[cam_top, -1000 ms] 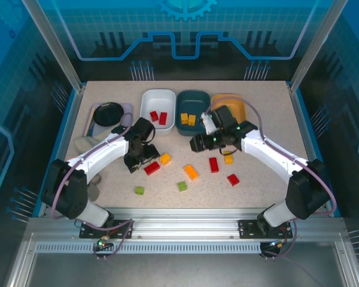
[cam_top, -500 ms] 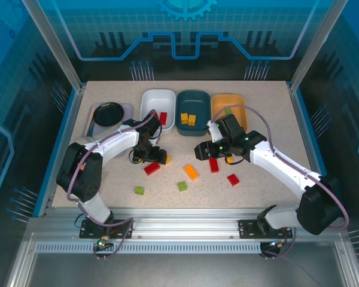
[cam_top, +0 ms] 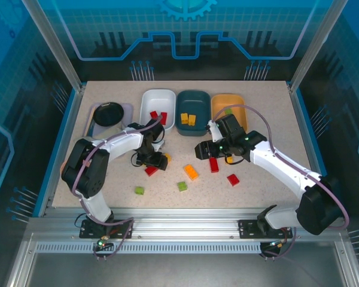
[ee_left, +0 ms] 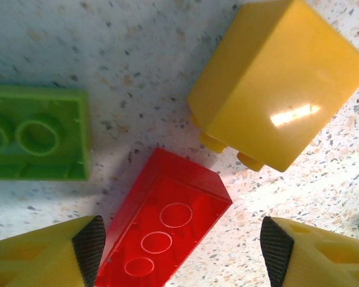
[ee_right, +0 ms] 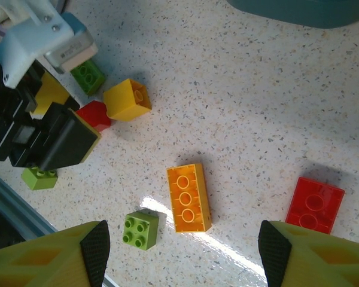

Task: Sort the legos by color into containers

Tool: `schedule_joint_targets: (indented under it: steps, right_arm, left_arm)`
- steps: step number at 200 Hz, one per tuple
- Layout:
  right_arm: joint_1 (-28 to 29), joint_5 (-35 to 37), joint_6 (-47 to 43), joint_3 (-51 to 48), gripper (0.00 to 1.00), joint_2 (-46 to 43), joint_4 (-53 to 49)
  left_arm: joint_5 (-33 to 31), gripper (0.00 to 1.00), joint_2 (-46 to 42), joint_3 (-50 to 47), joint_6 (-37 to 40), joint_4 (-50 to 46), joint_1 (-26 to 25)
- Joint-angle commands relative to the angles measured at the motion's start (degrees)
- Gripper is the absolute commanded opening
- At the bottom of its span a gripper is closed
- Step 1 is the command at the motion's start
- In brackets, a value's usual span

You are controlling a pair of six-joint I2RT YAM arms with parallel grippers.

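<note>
Halfway into picking red brick (ee_left: 164,230) with spread left tool (ee_left: 182,248): next close, lift, carry to white tub (cam_top: 157,97); right tool (ee_right: 180,246) spread too.

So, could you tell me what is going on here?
A colour sort is under way. The left gripper is open, straddling a red brick on the table. The right gripper hangs open over the table near an orange brick. Red bricks already lie in the white tub, yellow bricks in the dark teal tub; others lie loose.
</note>
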Motion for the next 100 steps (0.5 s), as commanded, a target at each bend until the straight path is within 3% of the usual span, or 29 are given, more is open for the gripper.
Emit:
schedule_joint_targets:
  steps: [1, 52, 100]
  right_arm:
    - [0.9, 0.8, 0.7, -0.3, 0.69, -1.6, -0.2]
    - [0.9, -6.8, 1.2, -2.4, 0.69, -2.8, 5.0]
    - [0.7, -7.5, 1.9, -1.8, 0.69, -2.9, 5.2]
  left_arm:
    - [-0.8, 0.64, 0.3, -1.7, -2.2, 0.9, -2.0]
    - [-6.7, 0.48, 1.1, -3.7, -8.5, 2.4, -6.2]
    - [-11.3, 0.35, 0.4, -3.8, -12.5, 2.9, -7.8]
